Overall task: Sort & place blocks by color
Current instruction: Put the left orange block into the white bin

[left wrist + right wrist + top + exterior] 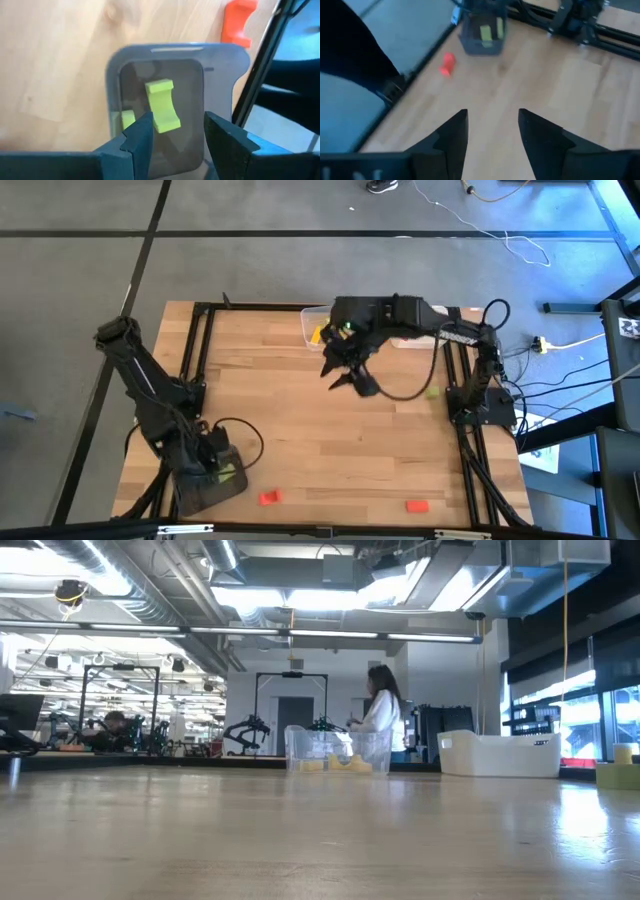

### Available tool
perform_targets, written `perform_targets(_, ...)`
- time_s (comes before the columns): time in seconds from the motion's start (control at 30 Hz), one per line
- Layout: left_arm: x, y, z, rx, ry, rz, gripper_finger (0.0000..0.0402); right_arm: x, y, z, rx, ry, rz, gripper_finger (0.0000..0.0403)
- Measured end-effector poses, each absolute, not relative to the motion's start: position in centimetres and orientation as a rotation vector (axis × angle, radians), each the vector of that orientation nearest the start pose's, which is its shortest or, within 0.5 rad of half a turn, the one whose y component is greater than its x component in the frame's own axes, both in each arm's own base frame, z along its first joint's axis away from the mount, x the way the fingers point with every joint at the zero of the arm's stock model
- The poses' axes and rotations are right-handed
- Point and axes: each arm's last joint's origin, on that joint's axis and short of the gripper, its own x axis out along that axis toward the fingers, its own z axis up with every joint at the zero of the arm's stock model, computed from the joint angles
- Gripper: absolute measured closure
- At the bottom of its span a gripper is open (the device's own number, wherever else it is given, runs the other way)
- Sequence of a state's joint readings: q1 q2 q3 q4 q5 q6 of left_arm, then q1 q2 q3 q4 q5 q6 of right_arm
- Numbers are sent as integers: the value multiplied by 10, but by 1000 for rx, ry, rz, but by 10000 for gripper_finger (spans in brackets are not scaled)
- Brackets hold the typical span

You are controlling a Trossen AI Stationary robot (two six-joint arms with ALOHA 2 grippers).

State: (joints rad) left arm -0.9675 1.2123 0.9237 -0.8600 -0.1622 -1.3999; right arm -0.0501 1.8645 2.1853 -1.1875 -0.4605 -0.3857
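The left gripper [174, 131] is hovering with fingers parted and empty over the grey tray [225, 65], where two green blocks [162, 105] are lying. The right gripper [350, 378], also parted and empty, is hanging above mid-table; two red blocks [268, 497] are sitting near the front edge

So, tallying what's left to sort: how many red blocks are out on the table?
2: one red block beside the dark grey bin, another along the same edge. Others may be hidden.

Bare tabletop [300, 430] beneath right end effector [345, 377]
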Motion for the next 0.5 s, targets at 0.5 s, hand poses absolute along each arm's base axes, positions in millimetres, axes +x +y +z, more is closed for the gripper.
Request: perform_targets(0.5, 108, -148, 281, -595, 981, 90, 238, 400, 88, 377, -12, 928, 500, 210)
